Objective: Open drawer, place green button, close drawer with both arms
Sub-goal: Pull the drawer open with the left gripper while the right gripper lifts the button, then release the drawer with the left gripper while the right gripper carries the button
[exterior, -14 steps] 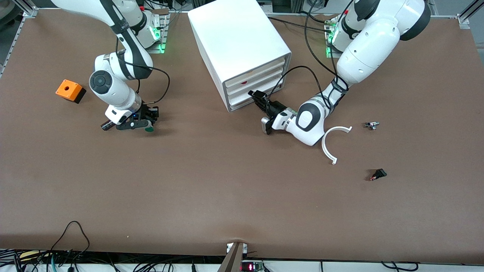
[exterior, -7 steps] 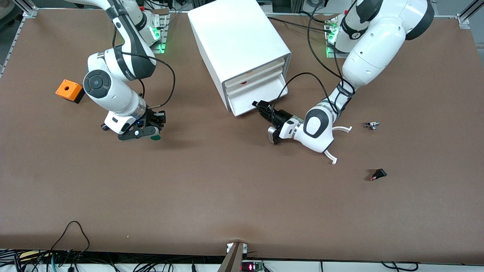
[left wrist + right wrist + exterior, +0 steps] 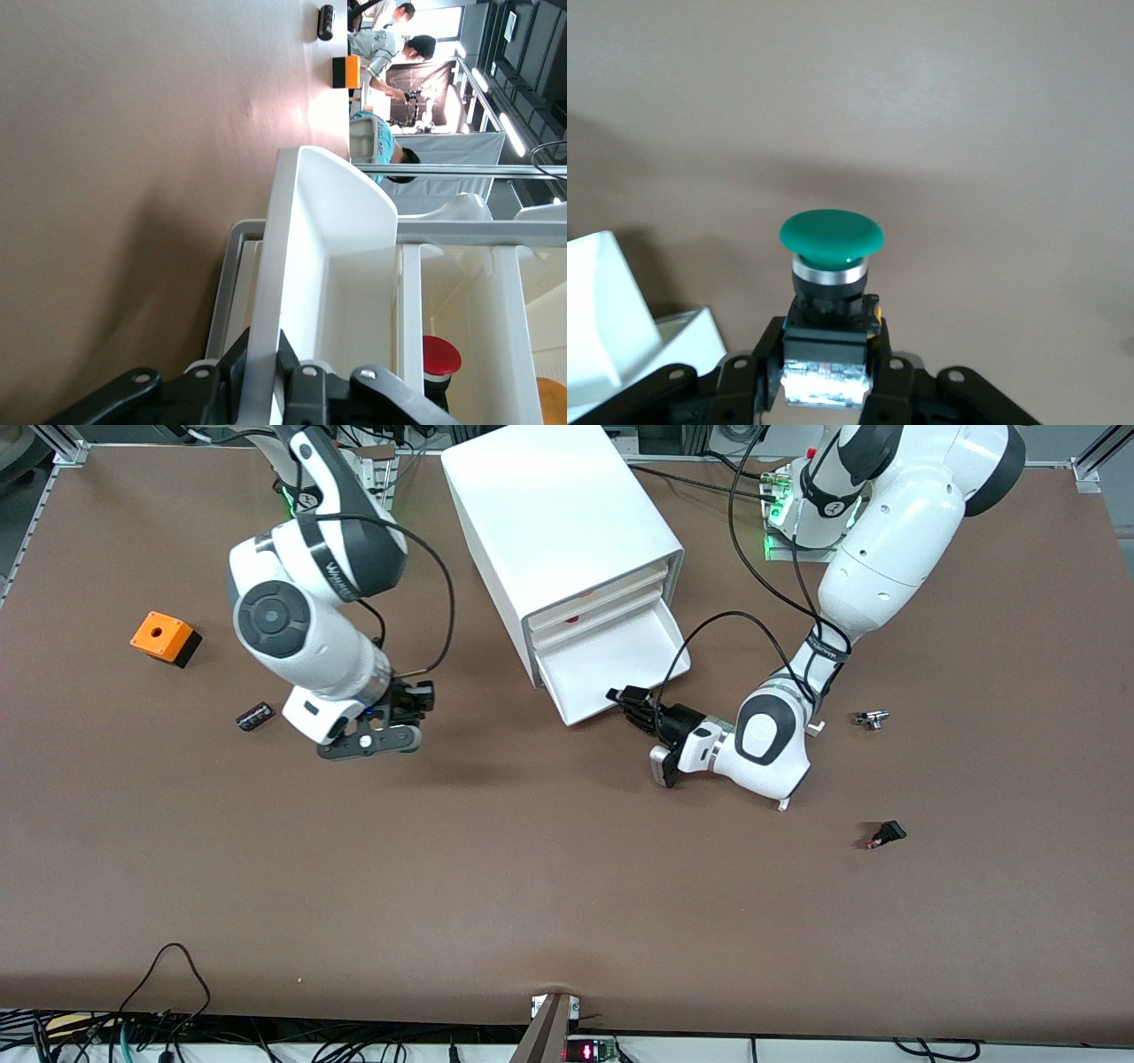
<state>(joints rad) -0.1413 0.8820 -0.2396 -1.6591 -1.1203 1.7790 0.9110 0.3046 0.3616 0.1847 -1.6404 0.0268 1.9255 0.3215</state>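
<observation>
The white cabinet (image 3: pixel 558 522) stands at the table's middle. Its drawer (image 3: pixel 611 664), lower than the red-dot drawer, is pulled out and holds nothing. My left gripper (image 3: pixel 625 698) is shut on the drawer's front wall; the left wrist view shows the fingers (image 3: pixel 297 376) clamping that wall (image 3: pixel 275 292). My right gripper (image 3: pixel 403 717) hangs over the bare table between the cabinet and the right arm's end. It is shut on the button (image 3: pixel 831 237), green cap outward, with its fingertips (image 3: pixel 757 376) against the black body. The button is hidden in the front view.
An orange box with a hole (image 3: pixel 162 638) and a dark cylinder (image 3: pixel 255 716) lie toward the right arm's end. Toward the left arm's end are a small metal part (image 3: pixel 873 718), a small black part (image 3: pixel 886 834) and a white curved piece (image 3: pixel 783 804) partly under the left arm.
My left gripper has pulled the drawer out toward the front camera. My right gripper has lifted the button off the table and carried it toward the cabinet, uncovering the dark cylinder.
</observation>
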